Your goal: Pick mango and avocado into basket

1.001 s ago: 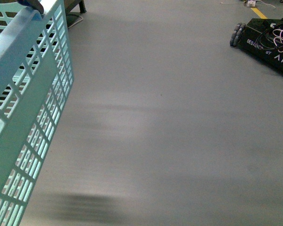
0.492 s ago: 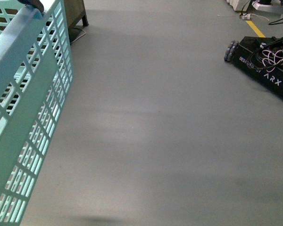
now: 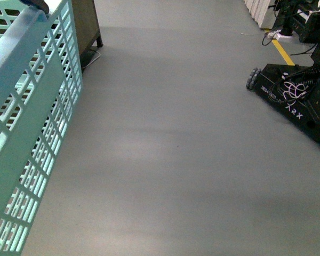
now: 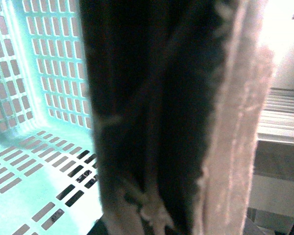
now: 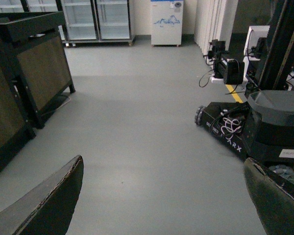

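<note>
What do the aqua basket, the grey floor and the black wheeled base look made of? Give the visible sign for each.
The basket: moulded plastic, smooth, faintly glossy; uniform slotted lattice with light glowing through. The floor: probably coated concrete or vinyl; seamless, dull sheen. The wheeled base: painted metal or hard plastic, matte black with printed lettering; cannot tell which.

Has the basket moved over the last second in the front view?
Yes. The basket keeps its place in frame, but the cabinet foot beyond it has slid down the picture, so basket and camera shifted together.
</note>
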Action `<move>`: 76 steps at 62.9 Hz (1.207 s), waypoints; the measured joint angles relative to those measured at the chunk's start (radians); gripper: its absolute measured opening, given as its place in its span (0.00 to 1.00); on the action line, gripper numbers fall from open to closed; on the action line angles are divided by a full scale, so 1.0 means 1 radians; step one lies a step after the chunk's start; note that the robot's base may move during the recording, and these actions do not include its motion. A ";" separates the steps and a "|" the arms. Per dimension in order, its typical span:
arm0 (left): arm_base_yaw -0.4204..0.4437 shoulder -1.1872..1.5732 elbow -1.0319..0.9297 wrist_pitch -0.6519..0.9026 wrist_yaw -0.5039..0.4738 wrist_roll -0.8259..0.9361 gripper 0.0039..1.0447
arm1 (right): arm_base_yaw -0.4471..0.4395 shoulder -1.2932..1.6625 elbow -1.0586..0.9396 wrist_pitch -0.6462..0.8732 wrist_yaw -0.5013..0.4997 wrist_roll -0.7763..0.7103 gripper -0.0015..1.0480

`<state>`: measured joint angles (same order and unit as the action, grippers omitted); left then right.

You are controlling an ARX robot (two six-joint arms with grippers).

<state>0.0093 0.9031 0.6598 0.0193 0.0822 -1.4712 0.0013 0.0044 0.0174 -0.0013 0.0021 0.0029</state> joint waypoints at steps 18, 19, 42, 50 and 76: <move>0.000 0.000 0.000 0.000 0.000 0.000 0.14 | 0.000 0.000 0.000 0.000 0.000 0.000 0.92; 0.000 0.000 0.000 0.000 0.000 0.000 0.14 | 0.000 0.000 0.000 0.000 0.000 0.000 0.92; 0.000 0.000 0.002 0.000 0.000 0.000 0.14 | 0.000 0.000 0.000 0.000 0.000 0.000 0.92; 0.000 0.000 0.003 0.000 0.000 0.001 0.14 | 0.000 0.000 0.000 0.000 0.000 0.000 0.92; 0.000 0.000 0.004 0.000 0.004 0.000 0.14 | 0.000 0.000 0.000 0.000 0.002 0.000 0.92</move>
<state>0.0090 0.9031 0.6640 0.0193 0.0864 -1.4712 0.0013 0.0048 0.0174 -0.0010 0.0036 0.0029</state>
